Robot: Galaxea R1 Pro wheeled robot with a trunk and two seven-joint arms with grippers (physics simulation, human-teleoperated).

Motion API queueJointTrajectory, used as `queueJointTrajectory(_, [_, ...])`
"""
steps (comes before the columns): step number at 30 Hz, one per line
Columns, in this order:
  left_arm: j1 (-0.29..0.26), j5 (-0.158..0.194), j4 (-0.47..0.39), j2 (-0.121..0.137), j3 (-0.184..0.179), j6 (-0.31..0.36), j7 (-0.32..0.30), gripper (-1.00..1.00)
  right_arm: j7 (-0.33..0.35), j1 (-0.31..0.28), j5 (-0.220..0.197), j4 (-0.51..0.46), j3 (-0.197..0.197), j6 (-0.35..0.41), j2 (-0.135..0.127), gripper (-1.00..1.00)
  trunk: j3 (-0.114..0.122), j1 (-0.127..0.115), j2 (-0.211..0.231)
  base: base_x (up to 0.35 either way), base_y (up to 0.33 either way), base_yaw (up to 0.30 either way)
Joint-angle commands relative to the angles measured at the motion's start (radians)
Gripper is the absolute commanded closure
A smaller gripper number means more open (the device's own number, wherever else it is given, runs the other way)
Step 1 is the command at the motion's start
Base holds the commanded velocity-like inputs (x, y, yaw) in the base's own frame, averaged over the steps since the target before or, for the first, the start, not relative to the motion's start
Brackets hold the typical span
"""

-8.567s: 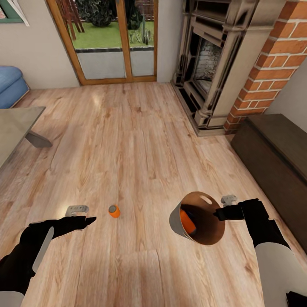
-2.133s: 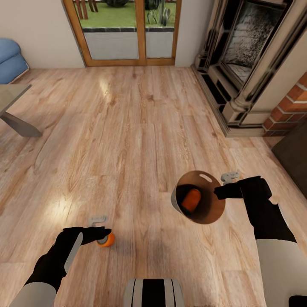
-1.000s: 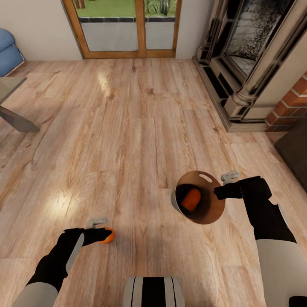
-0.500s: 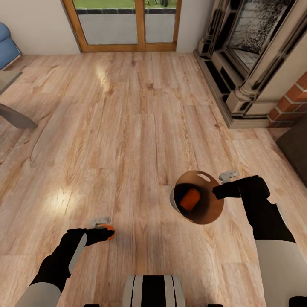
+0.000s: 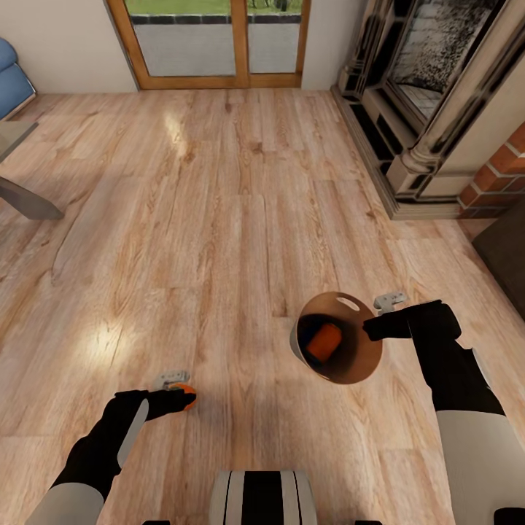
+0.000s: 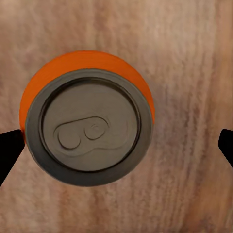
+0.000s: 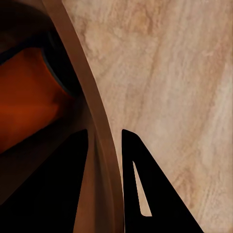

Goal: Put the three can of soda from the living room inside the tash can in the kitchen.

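Two cans show. One can stands upright on the wood floor between the left gripper's jaws, which are spread wide: one fingertip is at its rim, the other well clear. The right gripper is clamped on the bin's rim, one jaw inside, one outside, and the bin hangs tilted. A second can lies inside it.
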Motion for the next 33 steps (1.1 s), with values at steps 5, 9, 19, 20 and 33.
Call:
queueJointTrajectory(5, [0.0,0.0,0.002,0.001,-0.001,-0.002,0.002,-1.0,0.006,0.001,-0.019,0.0,0.005,0.008,0.002,1.0,0.0,0.0,0.0,0.0,0.0,0.0])
queueJointTrajectory(9, [0.0,0.0,-0.002,0.002,-0.001,-0.002,0.003,-1.0,0.006,0.001,-0.019,0.0,0.018,0.008,0.005,1.0,0.0,0.0,0.0,0.0,0.0,0.0])
queueJointTrajectory(19, [-0.001,0.0,-0.099,0.002,-0.002,0.013,0.005,-1.0,0.006,0.001,-0.019,0.0,0.025,0.008,0.007,1.0,0.0,0.0,0.0,0.0,0.0,0.0])
queueJointTrajectory(20, [-0.001,-0.001,-0.102,0.002,-0.002,0.013,0.005,-1.0,0.006,0.002,-0.019,0.0,0.025,0.008,0.007,1.0,0.0,0.0,0.0,0.0,0.0,0.0])
queueJointTrajectory(33, [0.0,-0.004,-0.102,0.003,-0.001,0.013,0.006,-1.0,0.006,0.002,-0.018,0.0,0.026,0.008,0.007,1.0,-0.015,0.002,-0.001,0.0,0.0,0.0])
